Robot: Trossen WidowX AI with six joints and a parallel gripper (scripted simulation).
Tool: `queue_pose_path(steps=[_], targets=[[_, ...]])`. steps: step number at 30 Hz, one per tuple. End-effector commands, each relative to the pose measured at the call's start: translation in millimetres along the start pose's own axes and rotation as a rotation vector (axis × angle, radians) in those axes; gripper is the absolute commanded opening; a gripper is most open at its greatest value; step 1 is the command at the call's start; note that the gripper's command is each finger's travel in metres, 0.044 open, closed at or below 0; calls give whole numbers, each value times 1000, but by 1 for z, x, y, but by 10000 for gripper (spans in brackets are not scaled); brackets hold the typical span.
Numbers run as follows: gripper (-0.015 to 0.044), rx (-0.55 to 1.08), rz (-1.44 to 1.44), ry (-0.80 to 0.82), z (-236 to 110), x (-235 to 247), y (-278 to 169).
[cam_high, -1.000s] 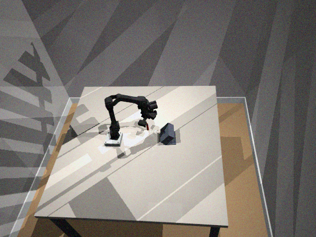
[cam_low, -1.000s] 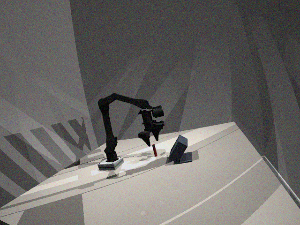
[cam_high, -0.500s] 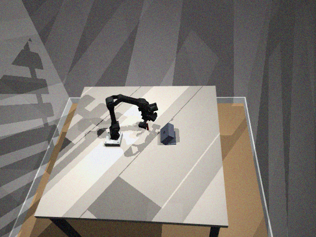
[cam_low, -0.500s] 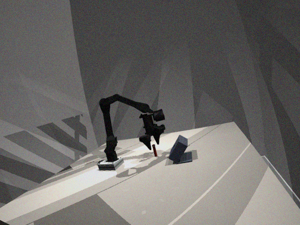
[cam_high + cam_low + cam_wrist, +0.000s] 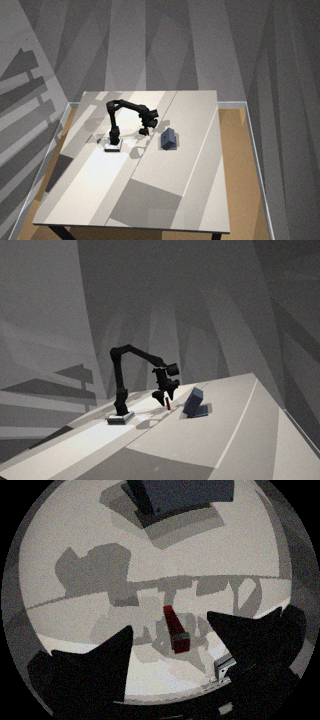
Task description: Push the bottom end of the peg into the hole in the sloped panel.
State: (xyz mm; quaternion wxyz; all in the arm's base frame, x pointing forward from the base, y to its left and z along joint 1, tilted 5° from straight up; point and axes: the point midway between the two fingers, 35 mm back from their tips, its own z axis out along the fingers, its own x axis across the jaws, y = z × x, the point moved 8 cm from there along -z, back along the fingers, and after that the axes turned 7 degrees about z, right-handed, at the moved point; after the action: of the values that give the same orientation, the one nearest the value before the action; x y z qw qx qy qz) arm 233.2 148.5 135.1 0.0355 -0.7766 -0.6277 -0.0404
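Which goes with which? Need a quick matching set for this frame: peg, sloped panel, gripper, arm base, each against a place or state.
Things:
1. peg
2. sloped panel
3. gripper
4. arm base

States:
A. open, holding nothing, low around the top of the red piece
B. bolted flat on the table, light-coloured plate
C. red, standing upright on the table
D. blue-grey, tilted, one dark hole in its face

Pairs: 1-C, 2-D, 3-A, 4-B
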Motion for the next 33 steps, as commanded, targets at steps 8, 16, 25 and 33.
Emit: queue_pose_path(steps=[8, 16, 25, 33], targets=[[256, 1, 0, 0, 0, 0, 0], [46, 1, 0, 0, 0, 0, 0], [0, 1, 0, 0, 0, 0, 0], [0, 1, 1, -3, -20, 2, 2]])
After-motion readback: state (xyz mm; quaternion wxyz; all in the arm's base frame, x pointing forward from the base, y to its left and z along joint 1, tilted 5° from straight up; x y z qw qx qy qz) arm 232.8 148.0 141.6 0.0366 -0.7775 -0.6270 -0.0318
